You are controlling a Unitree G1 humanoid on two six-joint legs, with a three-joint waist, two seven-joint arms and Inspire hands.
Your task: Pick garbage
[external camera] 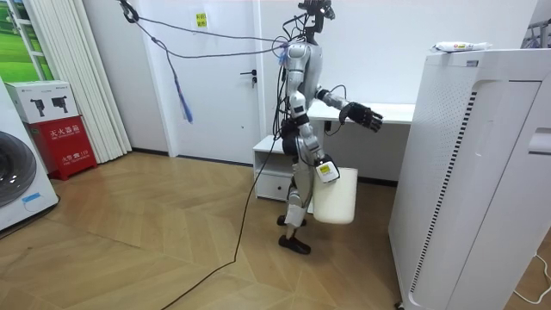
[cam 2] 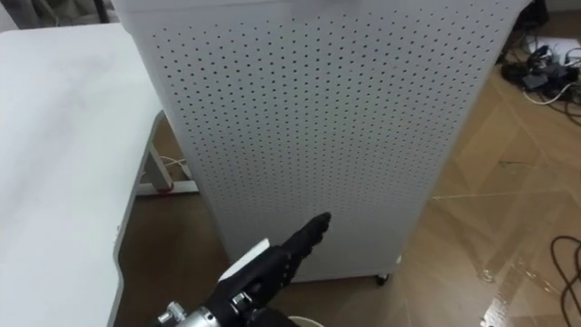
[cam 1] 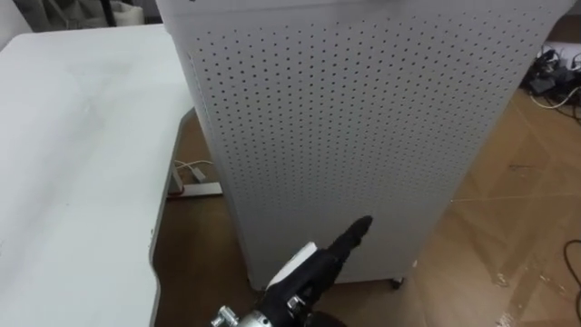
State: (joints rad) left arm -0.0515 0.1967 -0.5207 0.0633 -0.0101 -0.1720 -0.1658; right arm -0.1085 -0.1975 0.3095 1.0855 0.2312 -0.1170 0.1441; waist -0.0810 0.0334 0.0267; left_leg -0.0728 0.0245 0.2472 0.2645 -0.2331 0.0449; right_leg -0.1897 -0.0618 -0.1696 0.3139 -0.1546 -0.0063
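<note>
Before one perforated cabinet (cam 1: pixel 363 136): one left hand (cam 1: pixel 318 269), fingers straight.

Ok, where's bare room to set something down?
The white tabletop left of the white perforated cabinet is bare, as is the wooden floor right of it. The gap between table and cabinet is narrow, holding a white power strip; dark cables crowd the far right.

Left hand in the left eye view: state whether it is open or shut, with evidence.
Open. The left hand points straight fingers toward the perforated white cabinet and holds nothing.
</note>
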